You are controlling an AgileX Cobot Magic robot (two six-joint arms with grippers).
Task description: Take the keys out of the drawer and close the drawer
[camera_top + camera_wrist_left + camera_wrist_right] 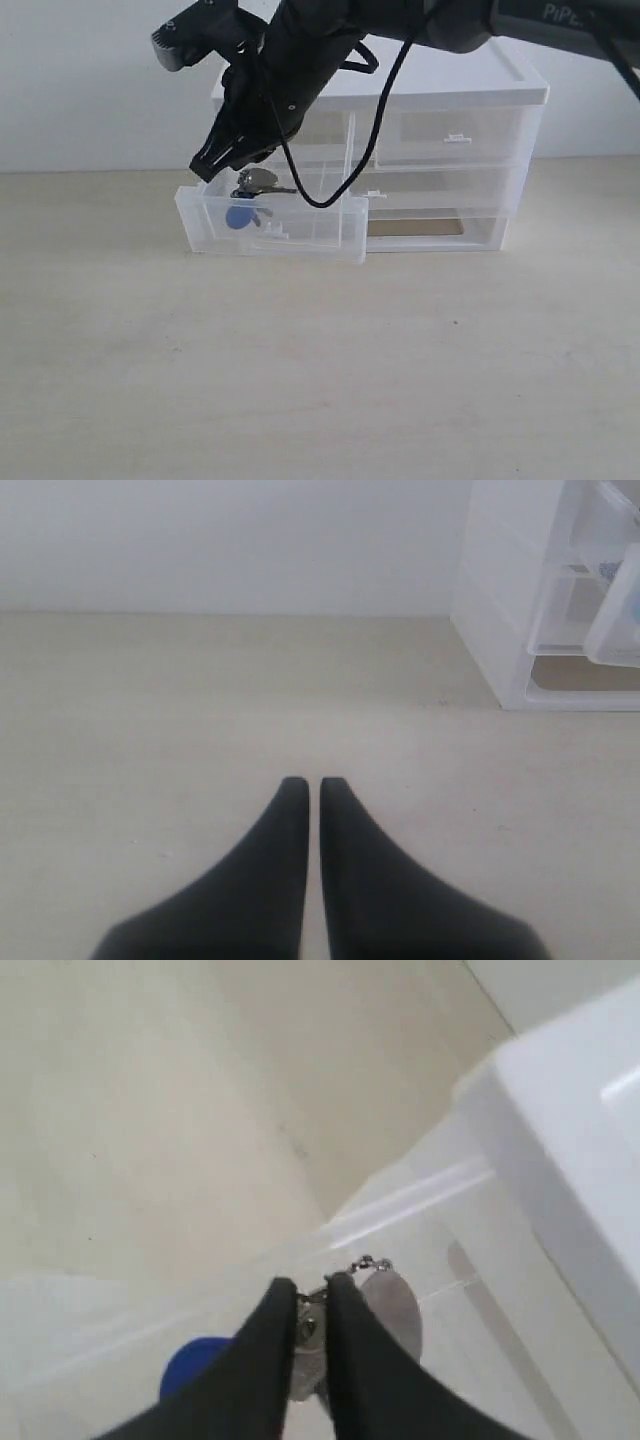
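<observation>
The small translucent drawer (270,228) stands pulled out of the white drawer unit (440,150), at the left of its top pair. My right gripper (222,165) reaches across from the right and hangs over the open drawer, slightly open above the keys (256,184). The silver keys and the round blue fob (238,216) lie inside the drawer. In the right wrist view the gripper (312,1288) is over the key ring, with the grey tag (392,1305) and blue fob (190,1370) beside the fingers. My left gripper (307,785) is shut over bare table, holding nothing.
The drawer unit's side (500,610) shows at the edge of the left wrist view. The right-hand small drawer (450,135) is closed, and the full-width drawers (440,190) sit below it. A pale wooden tabletop (320,370) stretches in front of the unit.
</observation>
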